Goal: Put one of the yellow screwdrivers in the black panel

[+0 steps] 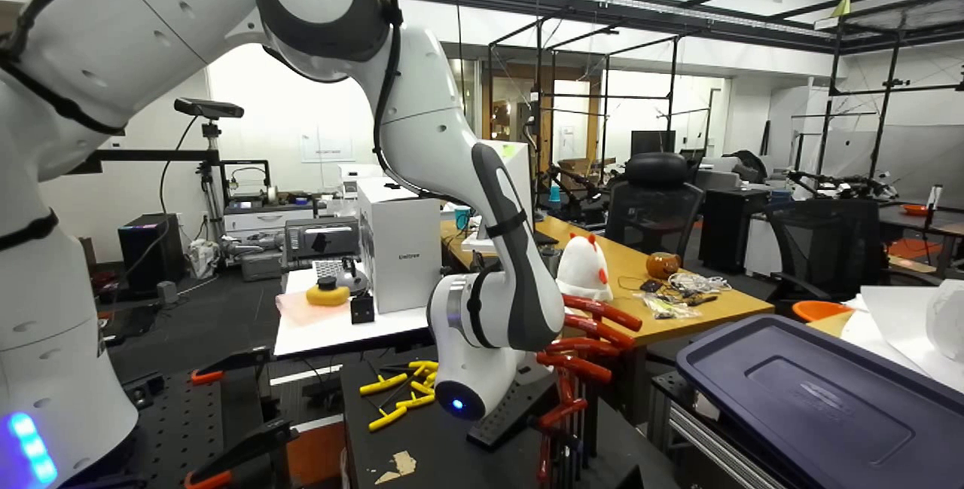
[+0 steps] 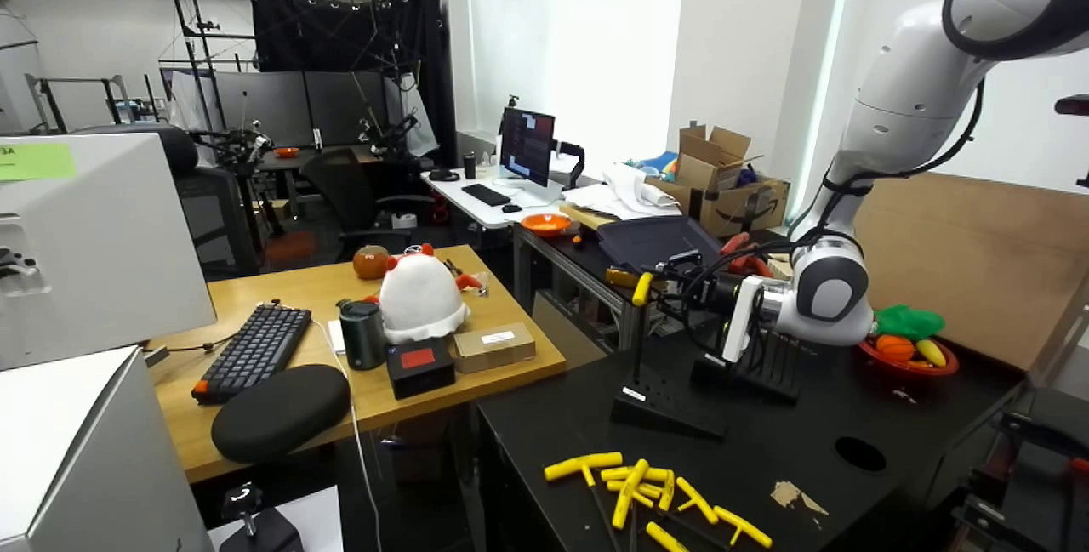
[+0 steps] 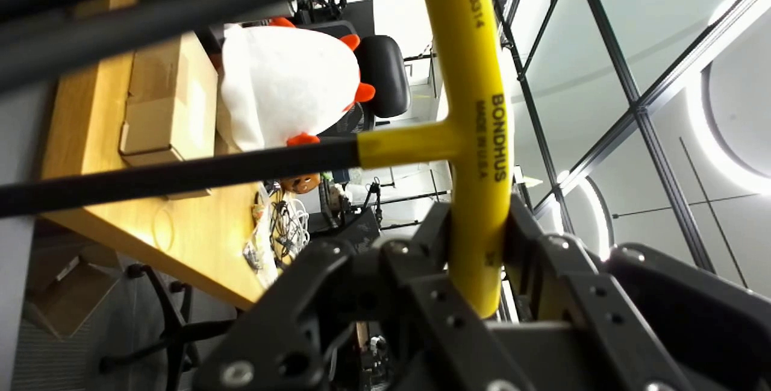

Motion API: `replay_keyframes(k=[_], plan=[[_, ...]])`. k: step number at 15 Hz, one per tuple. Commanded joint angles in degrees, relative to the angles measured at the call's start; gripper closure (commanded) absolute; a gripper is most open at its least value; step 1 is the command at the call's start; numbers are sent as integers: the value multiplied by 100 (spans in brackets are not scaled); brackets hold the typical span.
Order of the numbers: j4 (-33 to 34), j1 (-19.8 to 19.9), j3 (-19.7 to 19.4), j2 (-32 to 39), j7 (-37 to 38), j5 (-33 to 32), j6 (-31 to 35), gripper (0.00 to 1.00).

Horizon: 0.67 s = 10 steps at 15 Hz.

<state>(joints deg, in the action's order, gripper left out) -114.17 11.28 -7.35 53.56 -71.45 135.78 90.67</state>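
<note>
Several bright items (image 2: 910,322) in red bowl (image 2: 909,371), frame right. Grasps yellow screwdriver (image 3: 482,132) with gripper (image 3: 479,228), wrist view's lower centre.

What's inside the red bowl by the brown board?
In an exterior view, the red bowl holds a green item, an orange item and a yellow item. The bowl's bottom is covered, so unseen.

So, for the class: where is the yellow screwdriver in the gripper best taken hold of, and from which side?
Probably by one end of its yellow crossbar, as the gripper has it: approach that end along the bar, a finger on either flank. The T shape says so: the black shaft leaves the bar partway along at right angles, clear of the fingers.
</note>
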Motion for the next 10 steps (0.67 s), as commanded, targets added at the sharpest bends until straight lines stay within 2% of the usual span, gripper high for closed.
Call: replay_keyframes(k=[1,10], plan=[[-14,-72,-103,-126,362,57,-17,94],[80,-81,-176,-69,663,29,26,94]])
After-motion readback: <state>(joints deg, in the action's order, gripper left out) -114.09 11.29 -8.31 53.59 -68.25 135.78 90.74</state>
